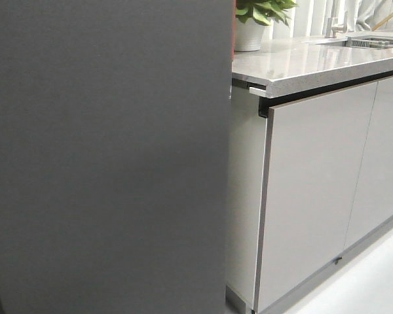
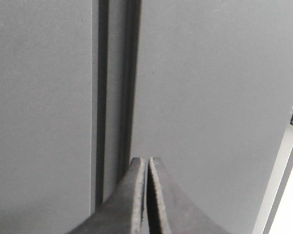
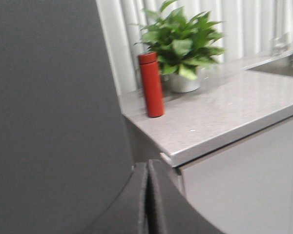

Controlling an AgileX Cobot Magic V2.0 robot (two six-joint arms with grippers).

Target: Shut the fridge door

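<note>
The fridge door (image 1: pixel 105 157) shows its matte dark grey face and fills the left half of the front view; its right edge stands beside the pale cabinet side. Its white face and clear bins are hidden. In the left wrist view my left gripper (image 2: pixel 147 160) is shut and empty, its tips close to the door's grey face (image 2: pixel 210 97), just right of a vertical seam (image 2: pixel 103 97). In the right wrist view my right gripper (image 3: pixel 147 163) is shut and empty, by the door's (image 3: pixel 49 107) right edge. Neither gripper shows in the front view.
A speckled grey countertop (image 1: pixel 314 62) runs to the right over pale glossy cabinet fronts (image 1: pixel 314 190). On it stand a potted plant (image 3: pixel 183 44) and a red flask (image 3: pixel 152 85). A sink (image 1: pixel 373 42) lies at the far right. A second grey panel (image 2: pixel 39 107) lies left of the seam.
</note>
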